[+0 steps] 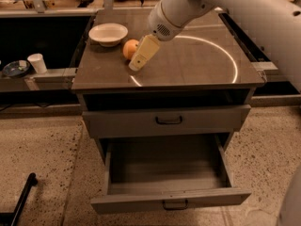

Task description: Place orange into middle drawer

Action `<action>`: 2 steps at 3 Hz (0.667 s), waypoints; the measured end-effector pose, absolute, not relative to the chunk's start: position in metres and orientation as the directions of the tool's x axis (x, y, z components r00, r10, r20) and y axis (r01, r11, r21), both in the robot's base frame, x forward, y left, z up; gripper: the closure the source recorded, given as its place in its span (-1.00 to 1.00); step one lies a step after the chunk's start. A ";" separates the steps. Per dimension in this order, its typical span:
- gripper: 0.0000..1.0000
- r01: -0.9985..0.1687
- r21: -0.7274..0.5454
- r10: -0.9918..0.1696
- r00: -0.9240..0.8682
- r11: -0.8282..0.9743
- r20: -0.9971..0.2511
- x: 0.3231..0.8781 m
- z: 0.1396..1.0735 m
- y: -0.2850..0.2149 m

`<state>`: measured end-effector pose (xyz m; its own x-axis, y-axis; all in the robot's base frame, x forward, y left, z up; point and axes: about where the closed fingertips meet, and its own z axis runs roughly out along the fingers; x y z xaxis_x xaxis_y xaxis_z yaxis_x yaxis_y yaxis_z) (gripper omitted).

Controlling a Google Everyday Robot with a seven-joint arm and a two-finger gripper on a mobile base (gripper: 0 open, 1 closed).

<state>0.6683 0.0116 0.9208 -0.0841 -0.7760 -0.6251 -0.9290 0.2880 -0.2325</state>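
A: Scene, big to small, quick?

B: Grey cabinet (pixel 188 74). White arm (pixel 244 8) reaching in from upper right. Middle drawer (pixel 169 199) pulled out, nothing inside. Upper drawer (pixel 141 121) closed. White bowl (pixel 108 33) at the back-left corner of the top. Gripper (pixel 140 59) low over the top, angled down-left. Orange (pixel 130 48) on the top, just right of the bowl, apart from it.

A: Step in hand?

B: Approach for the grasp, I'd say. Nothing lifted yet.

A: How to do it right?

B: Centre on the fruit before closing. It's round and smooth, so an off-centre pinch prob rolls it toward the bowl or the edge. Come in slow, clamp at the widest part, lift straight up. The drawer is already open, so carry fwd and lower it in.

A: Grip state?

B: Can't tell open vs closed from this angle. Not holding anything as far as I can see.

A: Orange vs gripper?

B: Just behind-left of it, partly covered by it. Touching or not, can't tell.
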 end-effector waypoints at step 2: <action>-1.00 -0.909 -0.158 -0.697 -0.175 0.385 -0.695 0.719 0.899 0.041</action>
